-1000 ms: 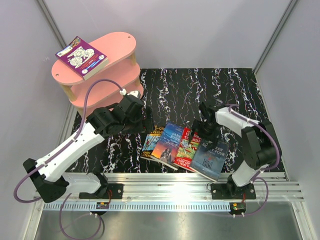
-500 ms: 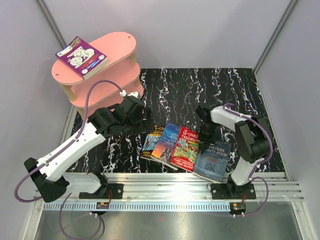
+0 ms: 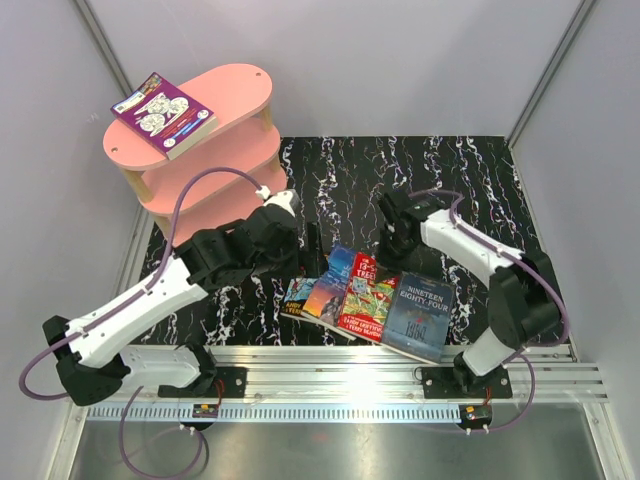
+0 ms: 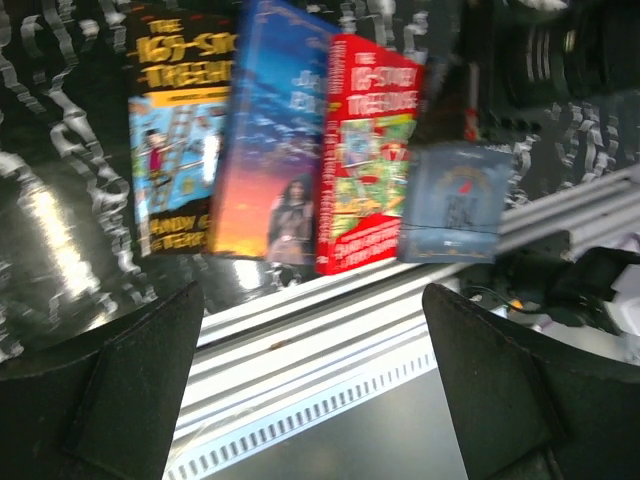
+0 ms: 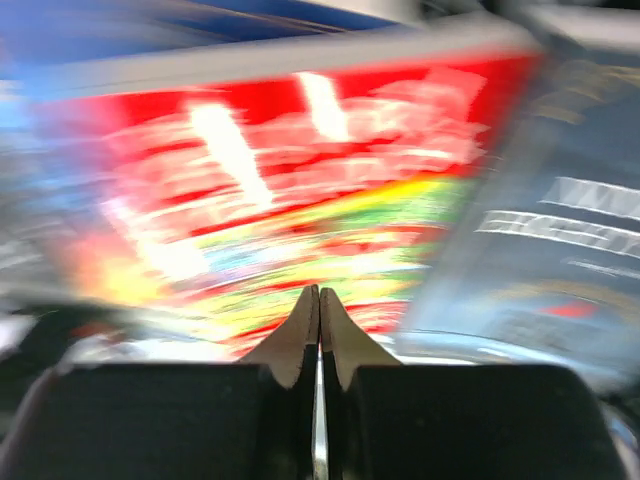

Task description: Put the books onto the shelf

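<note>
- Books first: one purple book [image 3: 162, 114] lay flat on the top board of the pink shelf [image 3: 235, 85]. The other four lay in an overlapping row on the black table [image 3: 340, 180], near its front edge and well apart from the shelf.
- From left to right, the row held a yellow-and-blue book [image 3: 298, 292], a blue book [image 3: 333, 285], a red book [image 3: 365, 297] and a dark blue book [image 3: 419, 316].
- The right gripper [image 5: 319, 300] was pinched fully closed with nothing between its fingers, its tips aimed at the red book (its own camera was too blurred to show whether they touched the cover).
- The left gripper [image 4: 310, 295] hung spread wide and empty near the left end of the row.
- Risk: closed fingers cannot take hold of a cover, so a lift from here would likely come away empty. A push with them could slide the red book and drag its overlapping neighbours toward the metal rail [image 3: 340, 360].
- Risk: both arms crowded the same short row, so reaching in together could make them collide.
</note>
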{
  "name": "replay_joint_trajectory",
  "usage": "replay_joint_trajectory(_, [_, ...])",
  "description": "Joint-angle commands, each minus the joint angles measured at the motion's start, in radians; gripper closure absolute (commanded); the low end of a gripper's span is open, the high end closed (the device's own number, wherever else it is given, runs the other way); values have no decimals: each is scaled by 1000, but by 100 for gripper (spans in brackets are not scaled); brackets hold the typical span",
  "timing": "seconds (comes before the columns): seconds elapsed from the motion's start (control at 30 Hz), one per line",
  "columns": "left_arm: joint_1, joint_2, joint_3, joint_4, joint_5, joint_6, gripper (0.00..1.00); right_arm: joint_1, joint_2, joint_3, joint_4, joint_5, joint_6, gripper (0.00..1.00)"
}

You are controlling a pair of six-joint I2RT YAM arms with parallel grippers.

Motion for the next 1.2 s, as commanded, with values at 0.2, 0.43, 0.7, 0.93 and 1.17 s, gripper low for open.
replay_joint_trajectory(0.2, [-16,43,-54,211,58,11,6,19,-135,211,95,-160,59,100])
replay_joint_trajectory(0.43, [-14,152,-147,356,158,65,3,-28,-49,237,-136,83,-48,0])
replay_joint_trajectory(0.7, [-12,397,-132,477,262,134,3,-50,14,124,-107,109,-54,0])
replay_joint_trajectory(0.93, [12,526,-129,563,351,158,2,-76,92,-7,-8,48,-70,2])
replay_joint_trajectory(1.17, [26,579,-172,755,568,151,3,-76,167,-68,85,3,-67,4])
